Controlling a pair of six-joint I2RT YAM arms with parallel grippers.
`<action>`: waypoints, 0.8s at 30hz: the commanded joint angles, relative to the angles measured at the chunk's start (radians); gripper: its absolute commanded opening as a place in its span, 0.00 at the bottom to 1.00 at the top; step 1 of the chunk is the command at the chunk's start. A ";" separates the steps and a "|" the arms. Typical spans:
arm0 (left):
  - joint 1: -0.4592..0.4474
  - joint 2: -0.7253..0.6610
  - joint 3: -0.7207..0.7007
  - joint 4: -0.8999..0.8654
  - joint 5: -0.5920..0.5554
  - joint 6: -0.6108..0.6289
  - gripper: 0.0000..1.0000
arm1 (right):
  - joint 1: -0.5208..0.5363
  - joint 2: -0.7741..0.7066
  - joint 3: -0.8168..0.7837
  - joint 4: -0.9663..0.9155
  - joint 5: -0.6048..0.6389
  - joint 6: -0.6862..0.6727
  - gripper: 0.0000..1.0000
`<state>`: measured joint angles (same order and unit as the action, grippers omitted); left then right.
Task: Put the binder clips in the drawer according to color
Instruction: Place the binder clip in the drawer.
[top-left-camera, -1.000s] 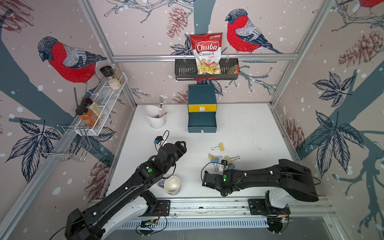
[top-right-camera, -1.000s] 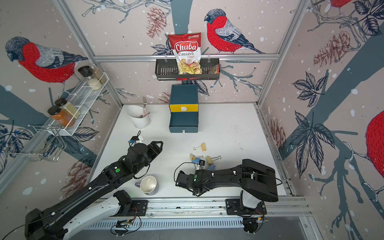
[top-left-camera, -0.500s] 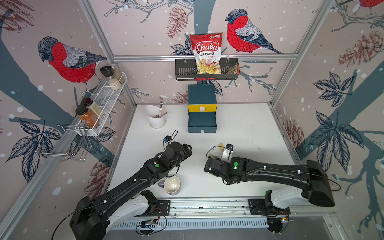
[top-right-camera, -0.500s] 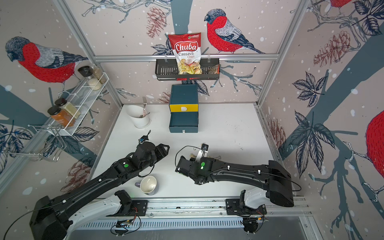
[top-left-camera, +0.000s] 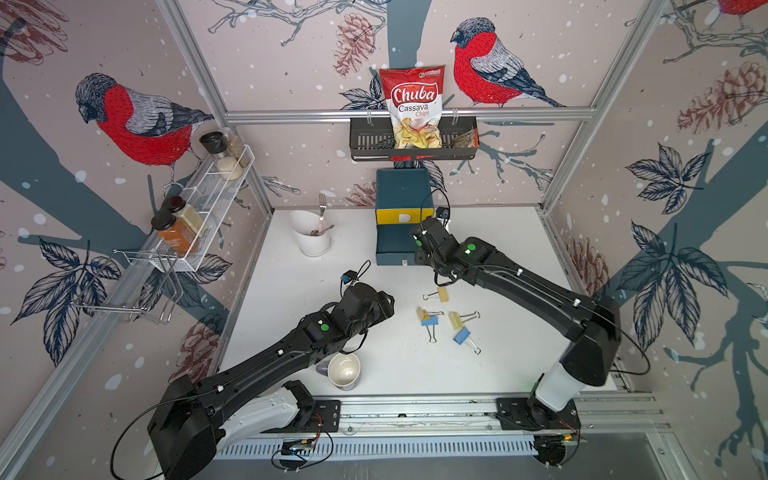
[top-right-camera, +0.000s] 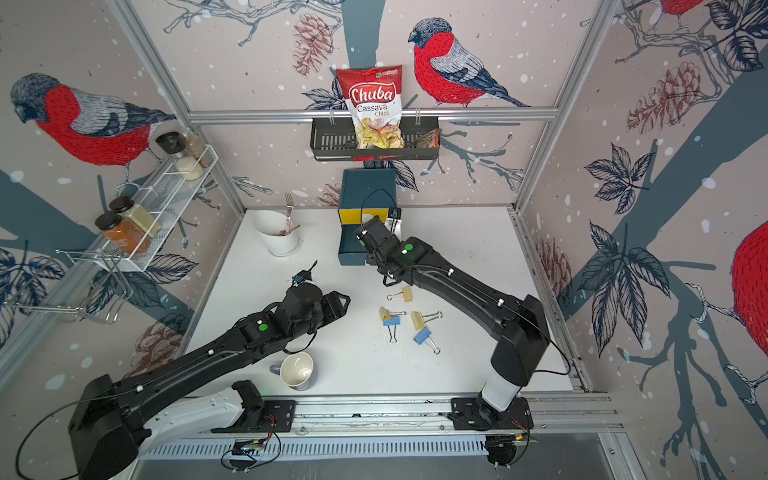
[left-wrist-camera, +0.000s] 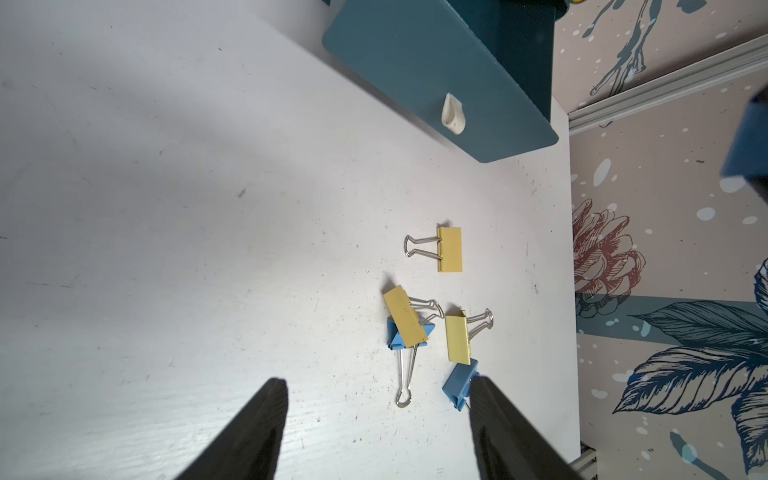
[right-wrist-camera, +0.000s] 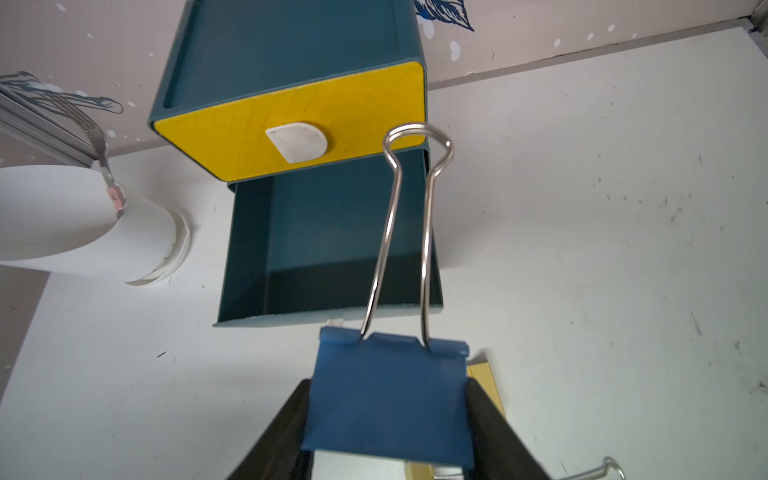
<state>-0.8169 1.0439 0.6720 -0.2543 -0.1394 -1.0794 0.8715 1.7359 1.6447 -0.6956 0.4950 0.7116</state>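
Note:
My right gripper (right-wrist-camera: 388, 384) is shut on a blue binder clip (right-wrist-camera: 386, 403), its wire handles pointing at the drawer (right-wrist-camera: 291, 120). The unit stands at the back wall (top-left-camera: 401, 191); a teal drawer (right-wrist-camera: 332, 232) under the yellow front is pulled out and looks empty. In both top views the right gripper (top-left-camera: 417, 249) (top-right-camera: 362, 243) hangs just in front of that open drawer. On the table lie three yellow clips (left-wrist-camera: 450, 249) (left-wrist-camera: 405, 316) (left-wrist-camera: 457, 338) and two blue ones (left-wrist-camera: 395, 336) (left-wrist-camera: 457, 384). My left gripper (left-wrist-camera: 376, 384) (top-left-camera: 386, 305) is open, beside them, holding nothing.
A white cup with a fork (top-left-camera: 313, 239) stands left of the drawer unit. A mug (top-left-camera: 344, 370) sits near the front edge under the left arm. A black wall basket with a chips bag (top-left-camera: 413, 145) hangs above the unit. A wire shelf of jars (top-left-camera: 199, 212) lines the left wall.
The right arm has lifted the blue clip from the pile and carried it back to the open drawer. The left arm has reached a little further toward the clips.

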 joint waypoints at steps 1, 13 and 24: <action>-0.015 0.008 0.008 -0.006 -0.019 0.011 0.72 | -0.043 0.095 0.086 -0.047 -0.066 -0.079 0.38; -0.075 0.055 0.029 0.012 -0.030 -0.002 0.72 | -0.077 0.335 0.270 -0.076 -0.077 -0.152 0.50; -0.116 0.100 0.039 0.046 -0.040 -0.024 0.73 | -0.072 0.227 0.199 -0.023 -0.044 -0.204 0.79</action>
<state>-0.9268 1.1393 0.6998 -0.2436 -0.1616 -1.1007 0.7963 2.0186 1.8687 -0.7479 0.4141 0.5404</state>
